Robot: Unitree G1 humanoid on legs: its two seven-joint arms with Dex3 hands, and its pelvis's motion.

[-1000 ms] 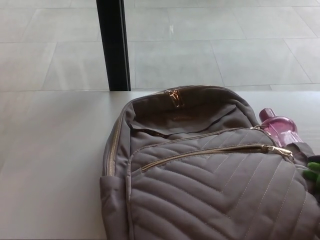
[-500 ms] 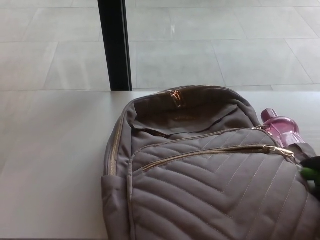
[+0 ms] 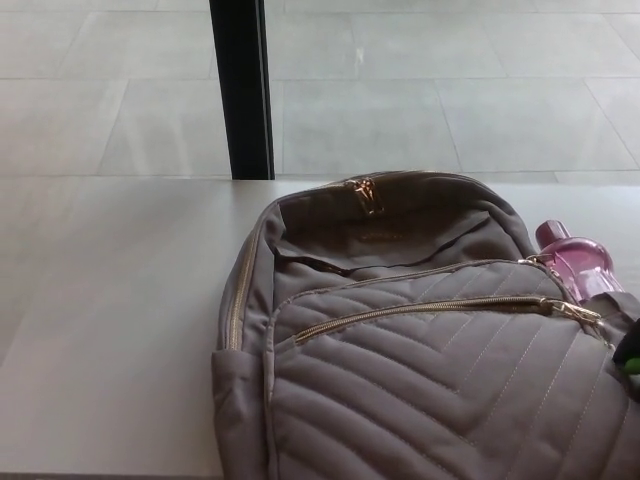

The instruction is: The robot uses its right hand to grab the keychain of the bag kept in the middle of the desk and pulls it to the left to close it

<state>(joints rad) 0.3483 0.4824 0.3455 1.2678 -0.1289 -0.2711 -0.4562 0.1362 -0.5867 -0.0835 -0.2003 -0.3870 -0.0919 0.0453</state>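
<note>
Locate the quilted taupe backpack (image 3: pixel 430 390) nearest the camera, lying flat on the white desk (image 3: pixel 110 330) and cut off by the lower edge. Treat the dark shape with a green patch at the right edge as the probable right hand (image 3: pixel 631 352); cannot tell whether spread or closed (too little in frame). Find the gold keychain (image 3: pixel 580 312) just beside it, at the right end of the front zip (image 3: pixel 430 312), untouched. Note the pink bottle (image 3: pixel 578 258) behind. Attribute the rightward drift of the whole scene over the last second to camera motion, not bag motion. Beyond: black post (image 3: pixel 242 90), pale tiled floor (image 3: pixel 450 90).
</note>
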